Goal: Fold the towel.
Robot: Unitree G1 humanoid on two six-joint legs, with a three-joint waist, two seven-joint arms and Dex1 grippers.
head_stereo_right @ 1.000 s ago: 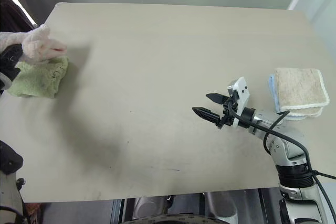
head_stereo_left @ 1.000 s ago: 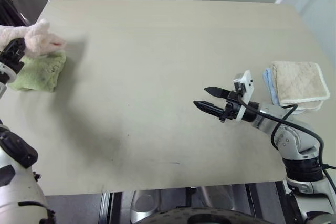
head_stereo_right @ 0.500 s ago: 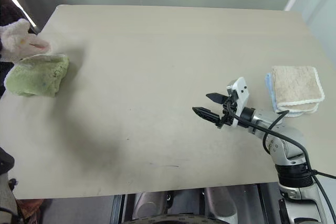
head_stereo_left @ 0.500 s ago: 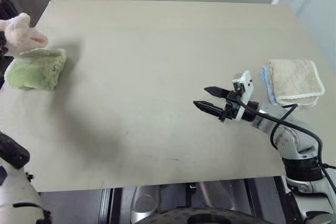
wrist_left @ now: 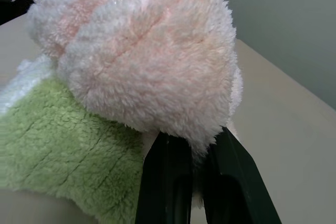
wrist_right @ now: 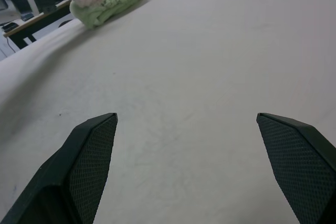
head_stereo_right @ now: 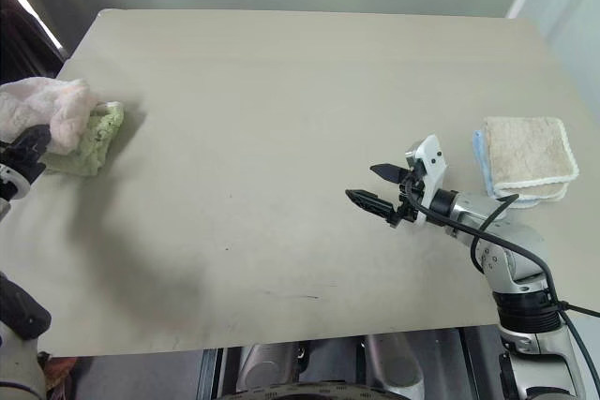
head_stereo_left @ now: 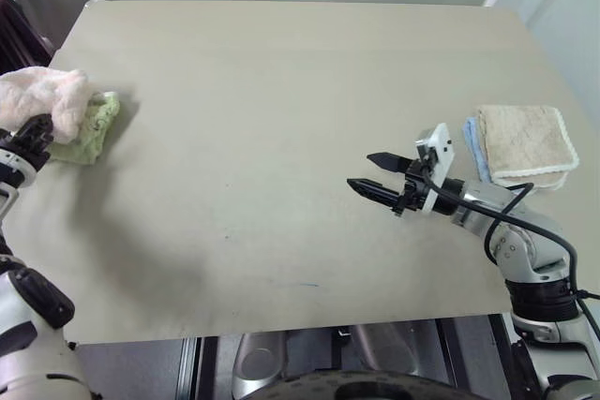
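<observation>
So quick update: my left jaws [head_stereo_left: 36,128] are clamped tight on a bunched-up wad of the pink towel [head_stereo_left: 42,96], and compared with a second ago the whole bundle has dropped lower, closer to the table [head_stereo_left: 281,138]. Half a second back it was held up and off past the left edge. Now it sits right over the fluffy green towel [head_stereo_left: 92,130] at the table's left edge, covering a good part of it. From my left wrist the pink fluff looks pressed against the green.

My right jaws [head_stereo_left: 373,172] are spread wide, gripping nothing, and haven't budged, hovering over bare table right of the middle. The beige cloth [head_stereo_left: 523,145] stacked on the light-blue cloth [head_stereo_left: 472,143] sits off to the right, untouched.

Folding hasn't really started, I reckon. The towel first needs bringing over to the open middle and spreading flat.
</observation>
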